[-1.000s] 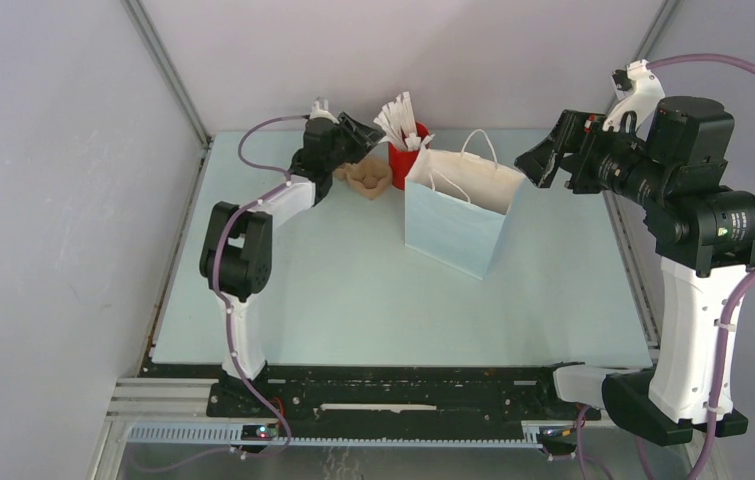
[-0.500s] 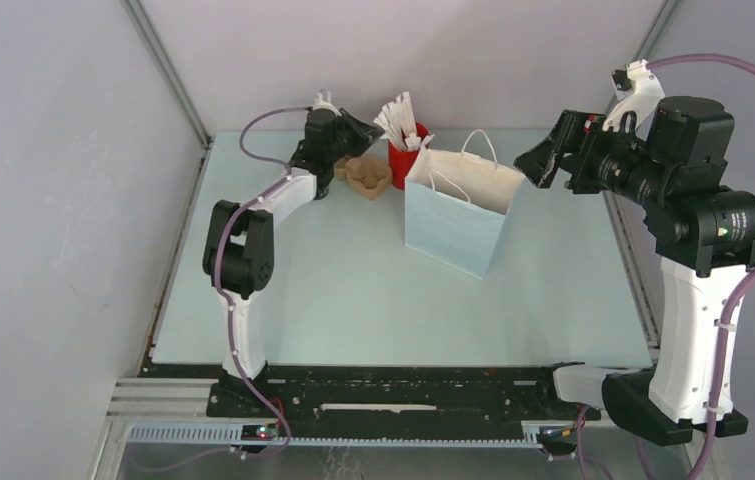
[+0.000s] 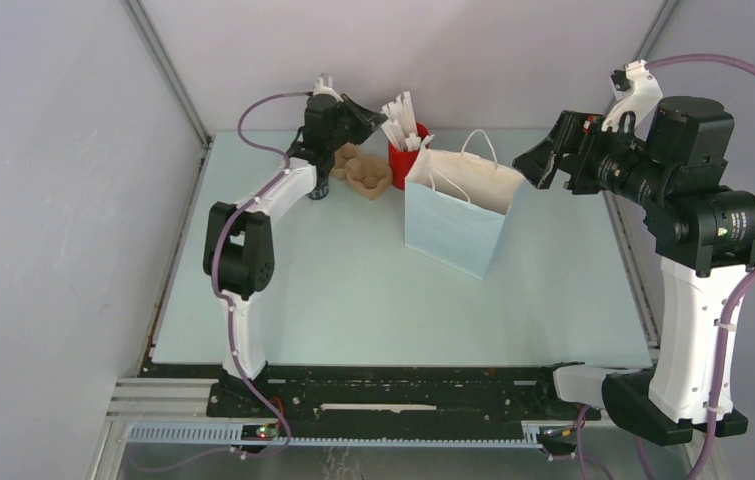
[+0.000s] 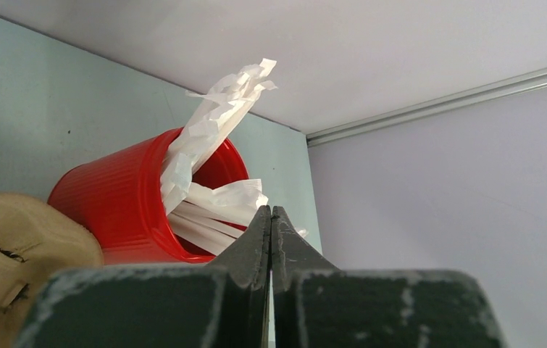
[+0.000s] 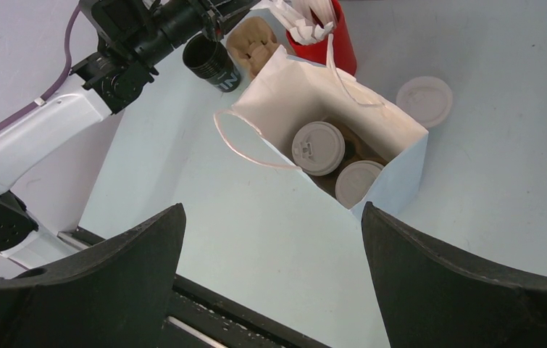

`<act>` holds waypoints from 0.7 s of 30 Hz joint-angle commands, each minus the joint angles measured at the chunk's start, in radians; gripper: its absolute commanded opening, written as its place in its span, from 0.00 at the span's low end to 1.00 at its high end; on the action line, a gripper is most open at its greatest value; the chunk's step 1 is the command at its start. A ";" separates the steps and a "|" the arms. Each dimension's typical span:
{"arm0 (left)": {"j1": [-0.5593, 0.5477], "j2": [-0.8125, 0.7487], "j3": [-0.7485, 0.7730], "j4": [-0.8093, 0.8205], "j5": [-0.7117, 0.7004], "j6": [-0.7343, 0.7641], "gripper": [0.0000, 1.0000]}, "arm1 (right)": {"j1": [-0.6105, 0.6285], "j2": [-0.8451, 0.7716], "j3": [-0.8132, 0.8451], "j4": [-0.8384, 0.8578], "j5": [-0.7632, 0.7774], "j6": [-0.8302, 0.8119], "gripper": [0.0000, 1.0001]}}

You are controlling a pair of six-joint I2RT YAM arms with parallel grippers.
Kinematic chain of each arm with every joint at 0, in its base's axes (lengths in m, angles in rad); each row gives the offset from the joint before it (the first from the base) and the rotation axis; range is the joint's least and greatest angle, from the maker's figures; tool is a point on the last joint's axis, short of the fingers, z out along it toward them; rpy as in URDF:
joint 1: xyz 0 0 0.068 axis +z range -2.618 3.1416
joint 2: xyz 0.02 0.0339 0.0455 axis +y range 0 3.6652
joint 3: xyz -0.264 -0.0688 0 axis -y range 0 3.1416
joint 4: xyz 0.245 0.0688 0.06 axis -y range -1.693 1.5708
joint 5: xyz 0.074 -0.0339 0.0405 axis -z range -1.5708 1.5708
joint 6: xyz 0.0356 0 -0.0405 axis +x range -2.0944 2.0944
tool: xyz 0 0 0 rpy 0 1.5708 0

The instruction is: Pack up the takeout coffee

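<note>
Find the takeout coffee [image 5: 318, 148] upright, lid up, inside the paper bag [image 5: 292, 90] beside a second lidded cup [image 5: 358, 181], below and ahead of the wide-apart right pincer [image 5: 270, 217], far nearer than the left pincer [image 4: 271, 217], pressed together empty left of the bag.

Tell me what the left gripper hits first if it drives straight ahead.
Probably the paper-wrapped straws leaning out of the red holder: the left gripper, fingers shut, points at the holder's mouth. Depth is unclear, so it might slip past their right edge.
</note>
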 commanded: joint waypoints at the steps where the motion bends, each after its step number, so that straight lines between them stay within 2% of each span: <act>1: -0.005 -0.085 0.048 -0.022 -0.033 0.048 0.00 | -0.008 -0.009 -0.004 0.025 -0.015 -0.008 1.00; 9: -0.003 -0.155 0.173 -0.124 -0.084 0.140 0.00 | -0.008 -0.004 -0.002 0.033 -0.030 0.001 1.00; 21: -0.002 -0.224 0.300 -0.171 -0.069 0.138 0.00 | -0.008 -0.008 -0.002 0.040 -0.064 0.014 1.00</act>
